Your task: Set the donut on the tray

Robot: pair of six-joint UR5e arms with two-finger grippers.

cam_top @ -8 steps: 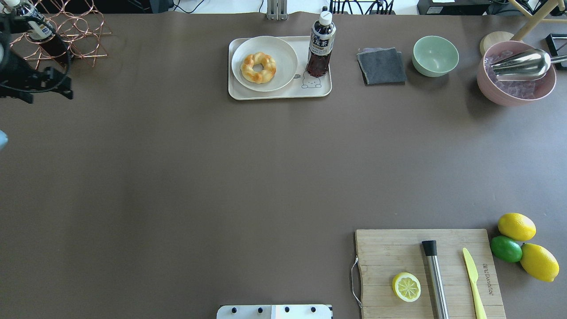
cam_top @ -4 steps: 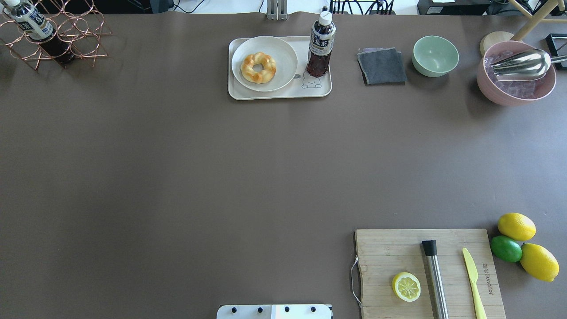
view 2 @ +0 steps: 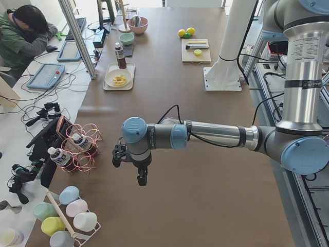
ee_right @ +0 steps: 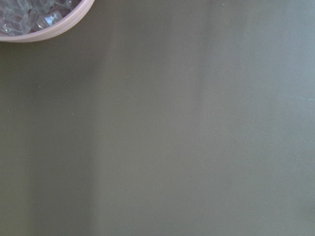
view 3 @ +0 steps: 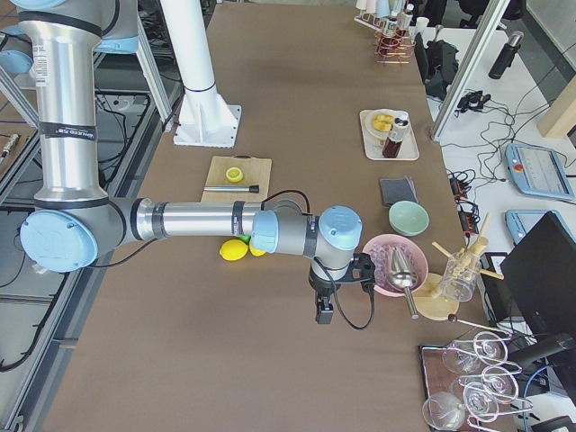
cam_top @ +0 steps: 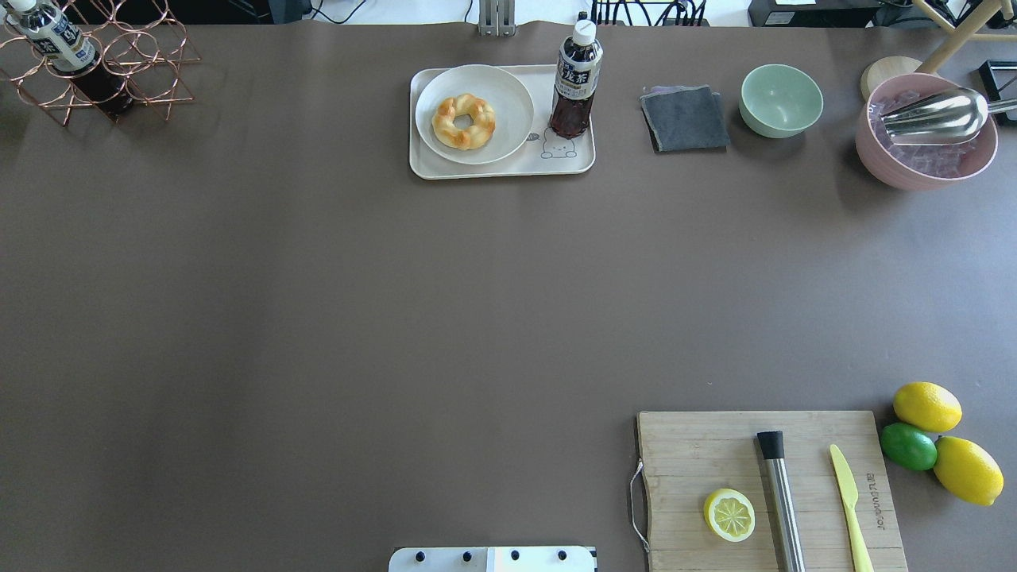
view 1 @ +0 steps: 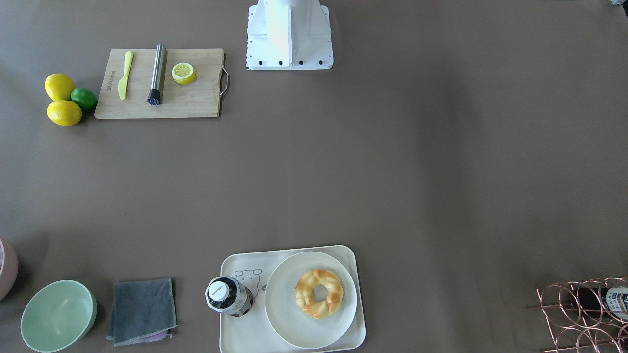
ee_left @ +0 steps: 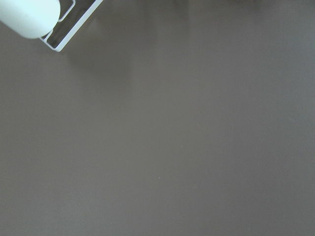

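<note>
The donut point(cam_top: 463, 121) seems light, soft and slippery, so pinch its 6 o'clock side gently; left end effector point(view 2: 141, 179) and right end effector point(view 3: 322, 315) opening I cannot tell.

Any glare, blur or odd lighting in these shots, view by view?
Front-facing: the white base is blown out. Overhead: sharp, with glare on the scoop. Both wrist views: soft, streaky light bands on the bare table.
</note>
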